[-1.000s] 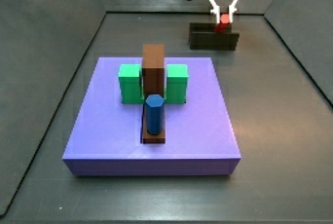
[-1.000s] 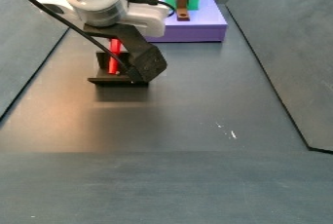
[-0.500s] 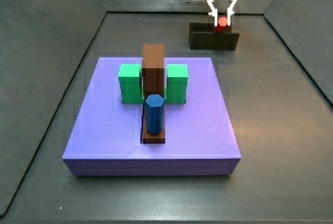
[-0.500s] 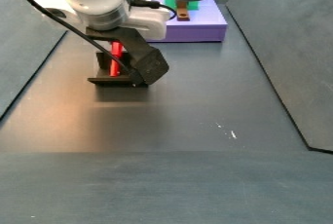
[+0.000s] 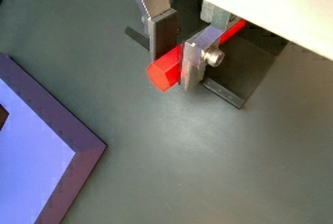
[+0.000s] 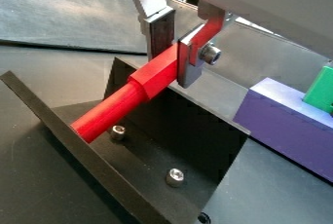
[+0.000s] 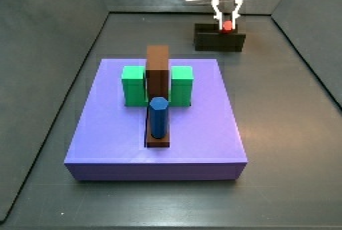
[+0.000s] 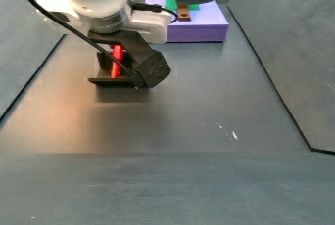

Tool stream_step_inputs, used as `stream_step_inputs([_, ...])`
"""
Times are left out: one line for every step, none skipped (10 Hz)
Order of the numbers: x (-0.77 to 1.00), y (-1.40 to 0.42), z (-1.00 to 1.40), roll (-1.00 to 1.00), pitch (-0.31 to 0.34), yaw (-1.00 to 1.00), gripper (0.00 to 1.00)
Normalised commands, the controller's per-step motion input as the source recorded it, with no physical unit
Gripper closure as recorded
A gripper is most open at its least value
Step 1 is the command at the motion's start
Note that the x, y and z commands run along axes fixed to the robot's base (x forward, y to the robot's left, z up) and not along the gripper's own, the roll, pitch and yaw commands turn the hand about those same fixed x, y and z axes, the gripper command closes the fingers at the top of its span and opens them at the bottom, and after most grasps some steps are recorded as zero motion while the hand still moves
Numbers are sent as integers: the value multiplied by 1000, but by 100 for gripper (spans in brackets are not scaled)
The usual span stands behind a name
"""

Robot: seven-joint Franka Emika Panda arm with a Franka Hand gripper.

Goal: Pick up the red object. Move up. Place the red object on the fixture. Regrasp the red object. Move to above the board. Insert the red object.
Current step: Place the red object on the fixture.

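Starting closest in a side view: the purple board point(image 7: 160, 124) sits flat on the dark table point(image 7: 281, 164), with a blue cylinder point(image 7: 158, 116) standing upright at the near end of a brown bar point(image 7: 158, 74) and two green blocks point(image 7: 134, 85) either side of the bar. Nothing is touching the board.

Further back, well apart from the board, is the fixture point(image 7: 218, 39), and the gripper point(image 7: 226, 16) hangs right over it. The red object point(image 7: 227, 20) is pinched between the fingers point(image 7: 219, 10), which are closed snug onto it.

The wrist views show the grip much better: the two flat silver fingers point(image 6: 196, 51) clamp the red object point(image 6: 130, 93) near one end, and its other end angles down into the fixture point(image 6: 156, 169), close to the plate with the screws. The peg is tilted rather than straight up. A corner of the board point(image 6: 293, 121) with a green block shows just beyond the fixture.

From the opposite side view, the gripper point(image 8: 118, 51) and red object point(image 8: 117, 61) sit right at the fixture point(image 8: 120, 79), with the board point(image 8: 194, 23) far behind.
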Motion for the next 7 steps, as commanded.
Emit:
stream_step_inputs([17,0,0,0,0,0,100])
stream_step_inputs([26,0,23,-174,54,0,100])
stream_step_inputs([51,0,0,-160,17,0,100])
stream_step_inputs([111,0,0,-286,0,0,100])
stream_step_inputs([106,0,0,-257,0,0,100])
stream_step_inputs([80,9,0,-209,0,0,100])
stream_step_inputs([0,9,-51,-174,0,0,100])
